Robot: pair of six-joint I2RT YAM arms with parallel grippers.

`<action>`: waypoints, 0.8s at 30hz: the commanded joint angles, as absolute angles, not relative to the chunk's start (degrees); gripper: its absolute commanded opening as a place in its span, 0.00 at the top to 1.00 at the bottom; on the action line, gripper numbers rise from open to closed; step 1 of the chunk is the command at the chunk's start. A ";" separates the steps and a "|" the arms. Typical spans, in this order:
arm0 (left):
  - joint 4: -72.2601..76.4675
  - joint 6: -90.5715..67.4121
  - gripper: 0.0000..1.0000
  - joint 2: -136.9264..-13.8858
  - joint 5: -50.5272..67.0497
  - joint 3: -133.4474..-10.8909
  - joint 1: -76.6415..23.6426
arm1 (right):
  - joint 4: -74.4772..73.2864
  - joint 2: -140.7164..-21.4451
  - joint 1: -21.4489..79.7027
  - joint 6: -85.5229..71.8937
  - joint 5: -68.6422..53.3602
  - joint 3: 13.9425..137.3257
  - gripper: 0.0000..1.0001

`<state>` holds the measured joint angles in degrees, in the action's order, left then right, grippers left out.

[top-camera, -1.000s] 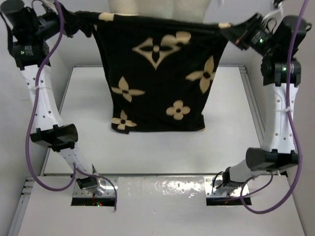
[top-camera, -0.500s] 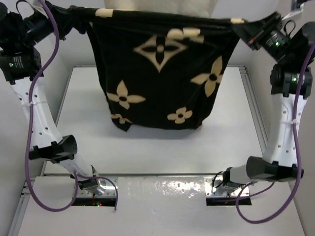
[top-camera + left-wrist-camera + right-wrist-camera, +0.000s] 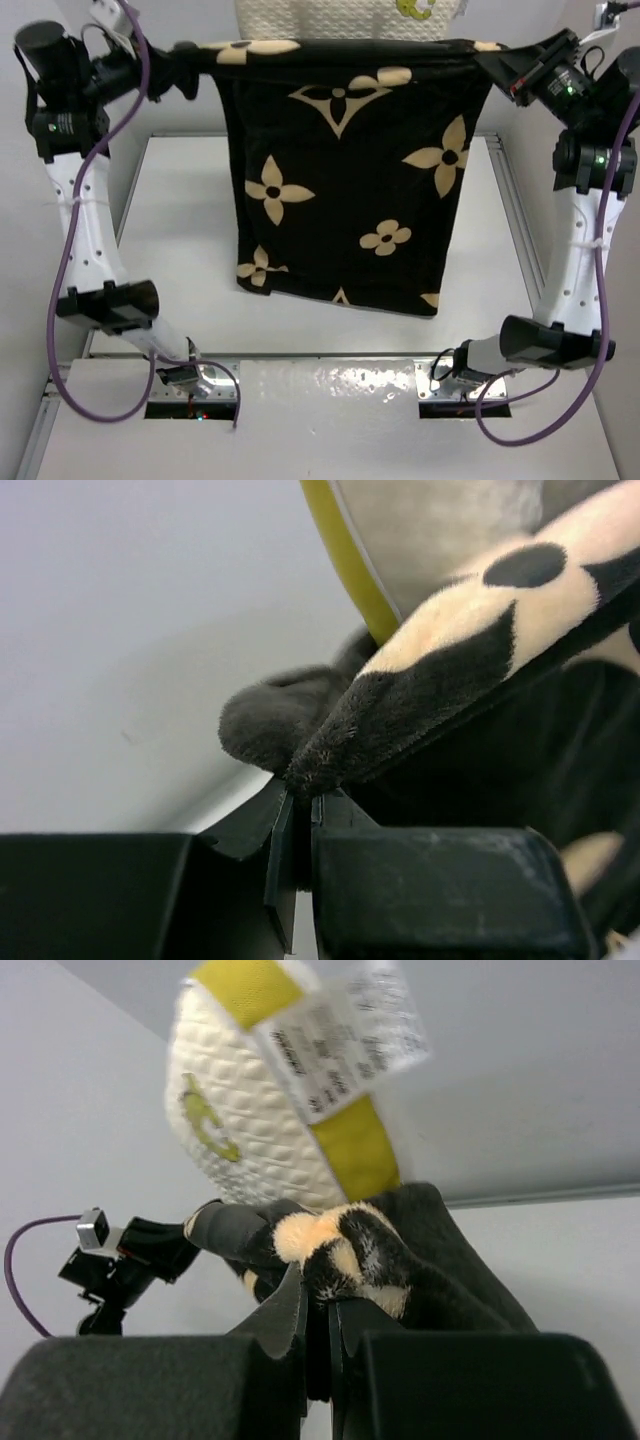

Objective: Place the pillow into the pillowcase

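The black pillowcase with beige flowers hangs stretched between both arms, its lower edge above the table. My left gripper is shut on its upper left corner; my right gripper is shut on its upper right corner. The white quilted pillow sticks out above the case's open top edge. In the right wrist view the pillow shows its yellow band and a white label. In the left wrist view only the pillow's grey-white side and yellow edge show behind the fabric.
The white table lies under the hanging case, with raised rails along its left and right sides. A wall stands close behind the pillow. Both arm bases sit at the near edge, with purple cables looping beside them.
Both grippers have kept their hold, the left one sliding right after a dip outward. The pillowcase swung and its bottom hangs lower on the right. More of the pillow shows above the top edge.
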<state>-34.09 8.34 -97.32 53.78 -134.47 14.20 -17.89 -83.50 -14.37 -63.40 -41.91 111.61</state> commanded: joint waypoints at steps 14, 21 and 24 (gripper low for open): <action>-31.43 14.05 1.00 -87.70 41.58 -117.95 12.13 | 3.18 -73.31 -20.58 -72.27 -37.80 90.22 1.00; -40.57 6.44 1.00 -102.07 43.59 -146.99 18.54 | -5.12 -81.12 -23.64 -74.20 -41.76 107.87 1.00; -24.57 4.04 1.00 -88.36 44.56 -122.57 19.95 | -8.45 -80.61 -24.35 -69.52 -39.29 116.06 1.00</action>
